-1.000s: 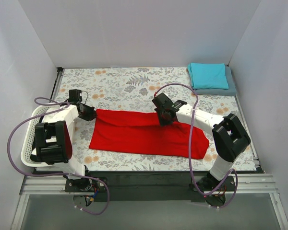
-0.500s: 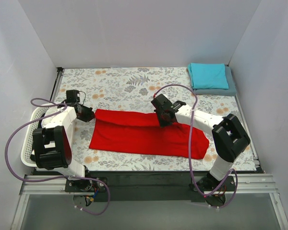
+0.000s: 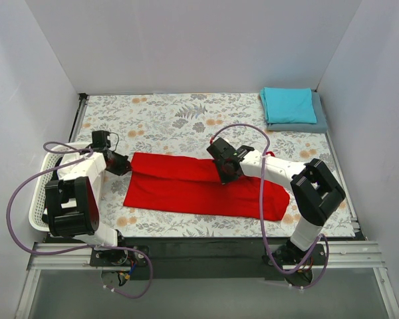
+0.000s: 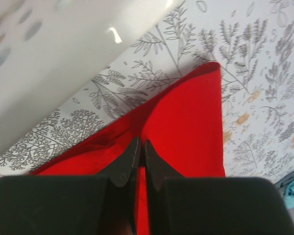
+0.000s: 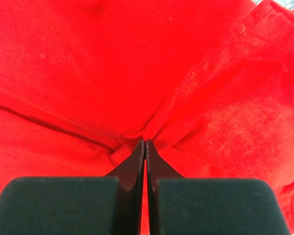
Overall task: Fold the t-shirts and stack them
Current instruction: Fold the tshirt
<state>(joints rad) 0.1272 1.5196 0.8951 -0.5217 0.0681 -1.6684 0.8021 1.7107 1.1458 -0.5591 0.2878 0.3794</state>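
The bright red t-shirt lies spread across the middle of the floral table, its far edge lifted into a fold. My left gripper is shut on the shirt's far left edge; the pinched red cloth shows in the left wrist view. My right gripper is shut on a bunched fold near the shirt's middle, and red cloth fills the right wrist view. The teal t-shirt lies folded on top of the folded grey-blue t-shirt at the far right corner.
A white lattice basket stands at the left edge, beside the left arm. White walls close in the table on three sides. Purple cables loop from both arms.
Both grippers have drifted slightly toward the near side with the red cloth still pinched, drawing the shirt's far edge over its body.
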